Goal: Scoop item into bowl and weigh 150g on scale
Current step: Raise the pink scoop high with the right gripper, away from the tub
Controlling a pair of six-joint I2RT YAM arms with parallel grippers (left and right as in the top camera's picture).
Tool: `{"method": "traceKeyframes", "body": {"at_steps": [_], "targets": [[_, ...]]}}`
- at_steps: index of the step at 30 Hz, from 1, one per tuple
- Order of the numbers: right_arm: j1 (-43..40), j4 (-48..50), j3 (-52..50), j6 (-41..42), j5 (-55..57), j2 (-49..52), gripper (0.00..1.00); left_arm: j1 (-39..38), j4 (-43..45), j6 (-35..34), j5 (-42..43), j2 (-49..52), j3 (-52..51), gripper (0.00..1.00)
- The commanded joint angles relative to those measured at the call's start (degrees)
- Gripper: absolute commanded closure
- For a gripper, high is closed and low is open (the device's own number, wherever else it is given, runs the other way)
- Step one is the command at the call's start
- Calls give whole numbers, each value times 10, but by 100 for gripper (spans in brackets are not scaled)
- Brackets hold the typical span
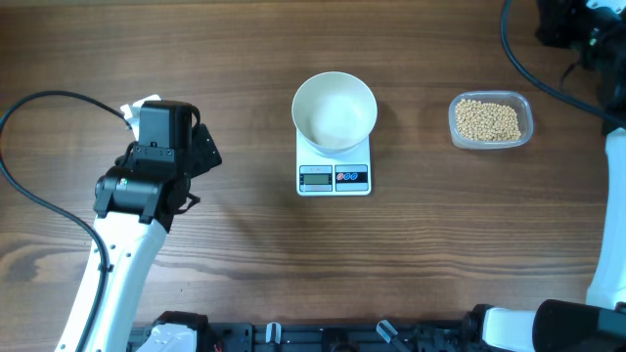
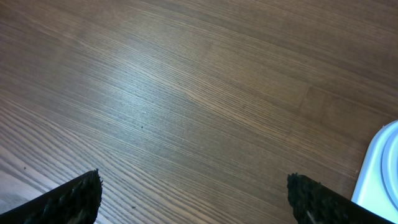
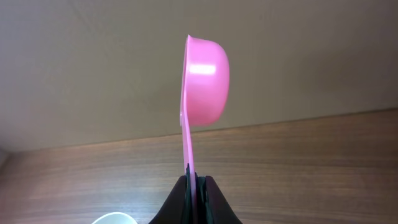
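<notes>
Wood table (image 1: 245, 244): bowl (image 1: 335, 110) on scale (image 1: 334, 177); L gripper (image 2: 193, 190) agape, R gripper (image 3: 196, 186) clamps scoop (image 3: 208, 81).

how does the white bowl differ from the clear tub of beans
The bowl is round and opaque white; the tub is clear and rounded-rectangular. The bowl is empty; the tub holds beans. The bowl sits on the scale; the tub rests on the table. Both stand upright, open-topped.

The gripper (image 2: 193, 202) is open above the wood-grain tabletop (image 2: 186, 93). Its two dark ribbed fingertips (image 2: 68, 200) sit in the lower corners, well apart, with tabletop showing between them. A white rounded edge, probably the scale (image 2: 380, 168), is cut off at the right border.
</notes>
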Motion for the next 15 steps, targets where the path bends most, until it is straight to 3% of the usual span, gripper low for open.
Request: {"method": "traceKeyframes", "body": {"at_steps": [1,15], "targets": [[-19,5,9,-31,-57,-7,96,4,0,2,-9,1,0,0],[-27,-5,9,20,-82,-7,96,4,0,2,-9,1,0,0]]}}
